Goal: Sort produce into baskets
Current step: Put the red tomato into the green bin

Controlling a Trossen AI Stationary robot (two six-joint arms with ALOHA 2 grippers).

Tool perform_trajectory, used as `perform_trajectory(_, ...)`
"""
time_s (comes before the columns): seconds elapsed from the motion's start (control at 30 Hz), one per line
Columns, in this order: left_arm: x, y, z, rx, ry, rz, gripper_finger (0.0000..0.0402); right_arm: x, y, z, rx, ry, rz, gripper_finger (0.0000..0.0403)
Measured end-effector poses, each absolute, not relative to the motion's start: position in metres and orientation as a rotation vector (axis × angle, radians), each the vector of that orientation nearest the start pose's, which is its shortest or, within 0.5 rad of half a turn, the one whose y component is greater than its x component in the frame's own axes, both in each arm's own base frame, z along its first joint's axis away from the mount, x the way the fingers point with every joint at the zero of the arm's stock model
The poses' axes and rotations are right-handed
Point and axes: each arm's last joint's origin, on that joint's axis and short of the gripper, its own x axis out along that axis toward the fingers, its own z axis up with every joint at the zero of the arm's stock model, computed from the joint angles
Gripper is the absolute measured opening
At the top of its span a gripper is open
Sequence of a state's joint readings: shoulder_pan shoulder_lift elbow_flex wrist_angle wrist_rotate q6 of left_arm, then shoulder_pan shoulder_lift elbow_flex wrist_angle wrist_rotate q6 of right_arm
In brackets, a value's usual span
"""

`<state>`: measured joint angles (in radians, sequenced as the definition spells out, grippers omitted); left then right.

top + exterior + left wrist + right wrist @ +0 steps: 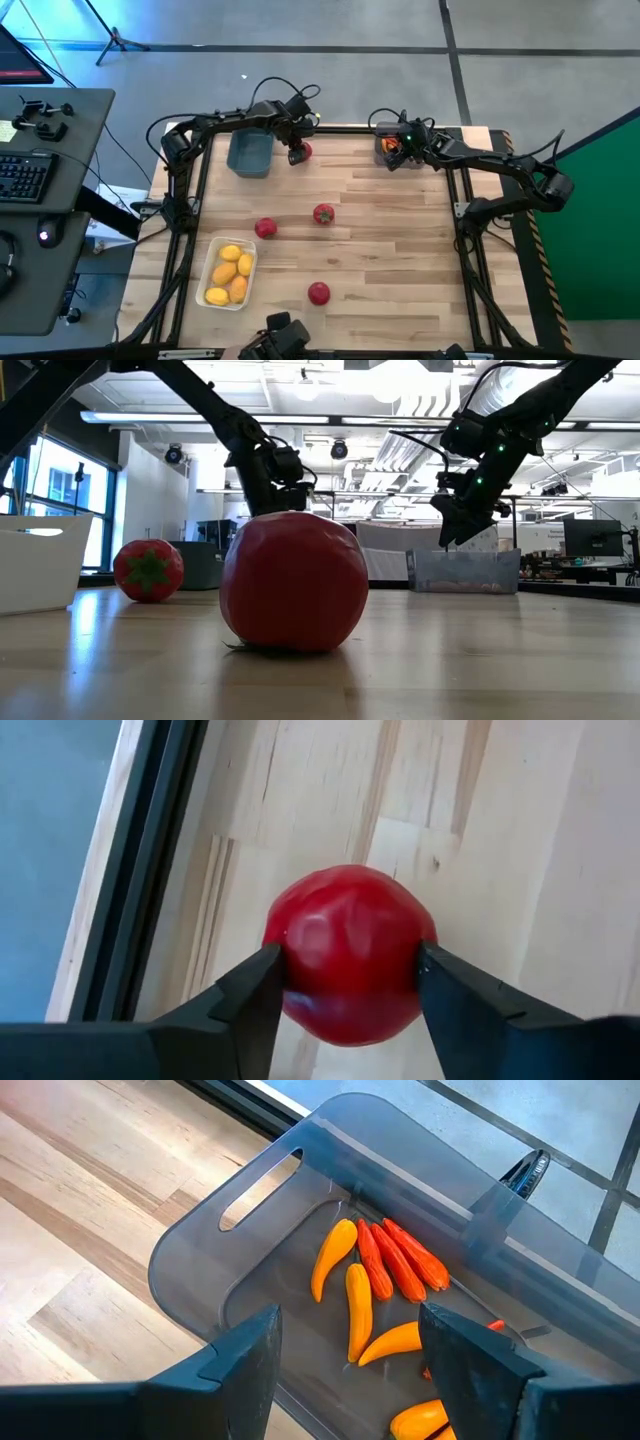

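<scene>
Where pale wood table meets grey floor, left end effector part open over tomato, right end effector spread.

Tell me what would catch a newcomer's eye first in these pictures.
The left gripper at the table's far edge, beside the dark blue-grey bin, has its fingers part open just above a red tomato. The right gripper hangs open above the smoky grey bin of orange and red peppers. Nearer, a white tray holds yellow lemons, and three tomatoes lie loose on the wood.
</scene>
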<state>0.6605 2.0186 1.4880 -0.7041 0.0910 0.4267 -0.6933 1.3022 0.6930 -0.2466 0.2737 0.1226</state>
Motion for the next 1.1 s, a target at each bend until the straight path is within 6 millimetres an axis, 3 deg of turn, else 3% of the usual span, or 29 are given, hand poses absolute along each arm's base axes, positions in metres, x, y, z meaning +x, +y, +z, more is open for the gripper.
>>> perform_trajectory(0.3, 0.327, 0.237, 0.186, -0.045, 1.240, 0.213, 0.0179, 0.186, -0.164, 0.195, 0.282, 0.820, -0.955, 0.0227)
perform_trajectory(0.53, 0.324, 0.231, 0.204, -0.015, 1.209, 0.224, 0.0173, 0.185, -0.164, 0.195, 0.276, 0.825, -0.951, 0.0227)
perform_trajectory(0.8, 0.319, 0.228, 0.223, -0.003, 1.161, 0.250, 0.0140, 0.185, -0.164, 0.195, 0.276, 0.829, -0.950, 0.0227)
perform_trajectory(1.1, 0.321, 0.231, 0.221, -0.007, 1.159, 0.276, 0.0116, 0.185, -0.164, 0.194, 0.286, 0.831, -0.933, 0.0227)
